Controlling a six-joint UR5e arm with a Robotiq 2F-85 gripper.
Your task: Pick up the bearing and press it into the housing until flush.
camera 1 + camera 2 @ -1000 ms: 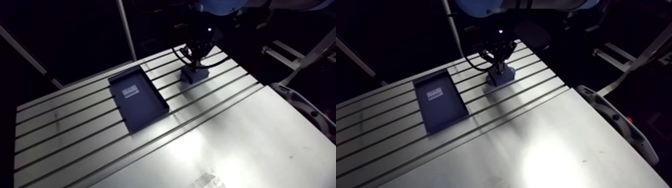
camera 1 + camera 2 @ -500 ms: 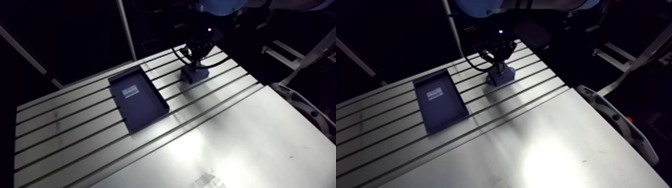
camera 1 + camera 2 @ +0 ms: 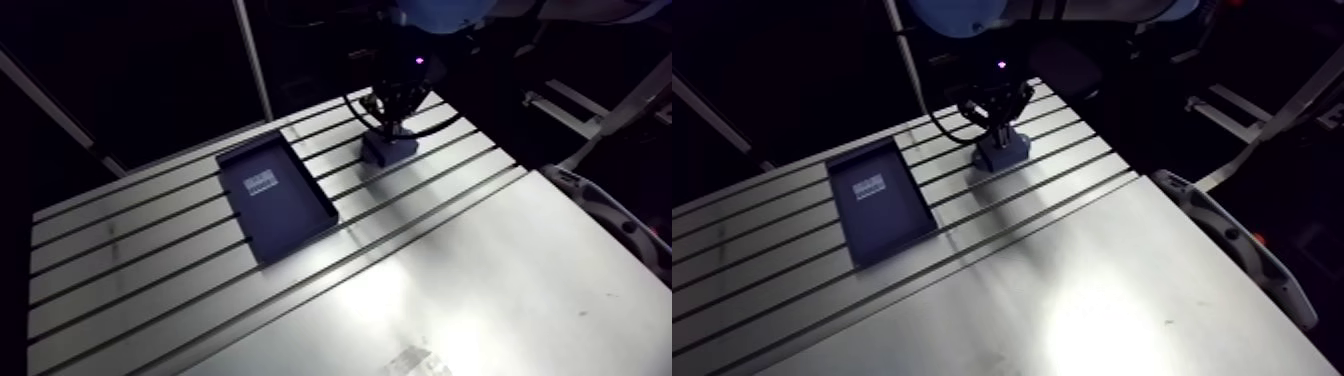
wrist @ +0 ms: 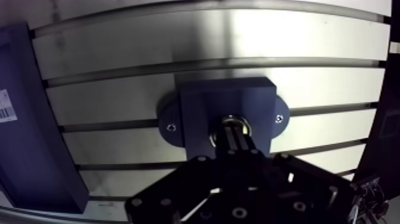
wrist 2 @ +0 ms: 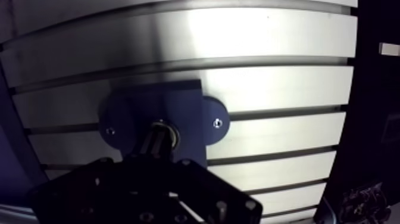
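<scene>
The tray (image 3: 277, 198) is lying on the table (image 3: 150, 262) across its slots, about midway along the slotted half, with one short end reaching toward the far edge. The housing (image 3: 388, 150) is sitting to the tray's right, apart from it, close to the table's far right corner and spanning a slot. The bearing (image 4: 247, 126) is sitting in the housing's middle bore. The gripper (image 4: 236, 132) is standing directly over the housing, its fingertips drawn together and meeting the bearing from above.
</scene>
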